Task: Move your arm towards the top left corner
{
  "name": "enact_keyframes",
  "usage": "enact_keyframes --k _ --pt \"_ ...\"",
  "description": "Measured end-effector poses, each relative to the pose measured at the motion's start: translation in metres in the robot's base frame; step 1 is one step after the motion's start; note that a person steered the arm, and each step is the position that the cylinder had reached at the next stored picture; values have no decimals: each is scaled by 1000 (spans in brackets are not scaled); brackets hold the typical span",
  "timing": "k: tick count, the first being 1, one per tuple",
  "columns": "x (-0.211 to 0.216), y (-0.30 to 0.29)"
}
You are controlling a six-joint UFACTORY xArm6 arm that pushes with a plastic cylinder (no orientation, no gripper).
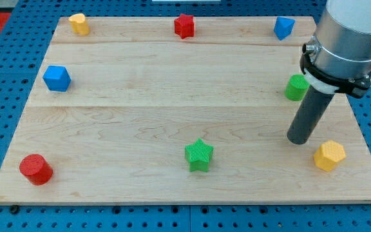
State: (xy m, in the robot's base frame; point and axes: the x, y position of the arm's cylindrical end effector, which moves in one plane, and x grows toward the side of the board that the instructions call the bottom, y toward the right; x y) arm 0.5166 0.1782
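My tip (298, 140) rests on the wooden board (160, 103) at the view's right, between a green cylinder (295, 87) above it and a yellow hexagon block (330, 155) to its lower right. It touches neither. A yellow block (78, 23) sits in the top left corner, far from my tip. A blue cube (57, 78) lies at the left edge.
A red star (184, 26) sits at the top middle and a blue block (283, 27) at the top right. A green star (199, 155) lies at the bottom middle. A red cylinder (36, 169) lies at the bottom left. Blue pegboard (5, 90) surrounds the board.
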Motion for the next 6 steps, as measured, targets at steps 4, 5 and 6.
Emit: enact_keyframes --k 4,5,6 --pt "-187 -200" --pt "-237 -293" --pt "-252 -482"
